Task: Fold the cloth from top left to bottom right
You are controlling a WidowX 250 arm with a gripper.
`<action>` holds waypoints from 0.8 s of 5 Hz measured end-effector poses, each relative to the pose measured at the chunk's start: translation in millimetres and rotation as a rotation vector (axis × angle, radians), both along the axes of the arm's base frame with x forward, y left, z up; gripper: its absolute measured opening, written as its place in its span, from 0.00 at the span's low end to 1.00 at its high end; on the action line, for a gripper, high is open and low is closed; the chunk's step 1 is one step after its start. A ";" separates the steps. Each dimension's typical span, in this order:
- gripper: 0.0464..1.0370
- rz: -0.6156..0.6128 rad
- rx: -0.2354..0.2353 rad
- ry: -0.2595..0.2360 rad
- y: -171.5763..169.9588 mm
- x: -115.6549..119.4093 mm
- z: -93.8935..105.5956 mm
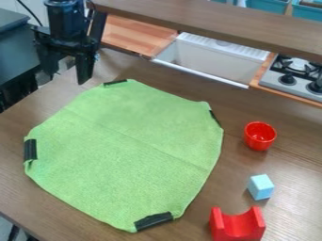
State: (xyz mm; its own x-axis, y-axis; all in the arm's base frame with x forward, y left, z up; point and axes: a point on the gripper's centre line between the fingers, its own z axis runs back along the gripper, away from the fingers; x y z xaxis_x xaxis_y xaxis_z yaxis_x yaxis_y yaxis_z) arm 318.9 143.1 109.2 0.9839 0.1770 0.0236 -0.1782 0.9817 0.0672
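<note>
Green cloth (125, 150) lies flat. Fold: none done; est. grasp, carry & release left. My gripper (66, 77) is nr. cloth's top edge, jaws spread, empty.

The green cloth (123, 150) looks matt and slightly rough; the worktop (82, 207) is smooth wood with a soft sheen; the red cup (260, 136) looks like smooth, glossy plastic.
</note>
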 end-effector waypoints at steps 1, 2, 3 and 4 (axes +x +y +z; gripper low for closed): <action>0.96 -0.009 -0.017 0.025 -0.5 1.2 -12.9; 0.96 -0.163 -0.029 -0.066 1.2 24.5 -19.7; 0.96 -0.352 -0.021 -0.144 13.1 42.2 -16.2; 0.96 -0.543 -0.035 -0.183 21.8 60.6 -19.9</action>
State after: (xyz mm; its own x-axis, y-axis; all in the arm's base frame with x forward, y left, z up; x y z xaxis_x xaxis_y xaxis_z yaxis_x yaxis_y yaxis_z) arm 379.4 164.8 89.3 0.9144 -0.3492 0.2049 0.3467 0.9367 0.0488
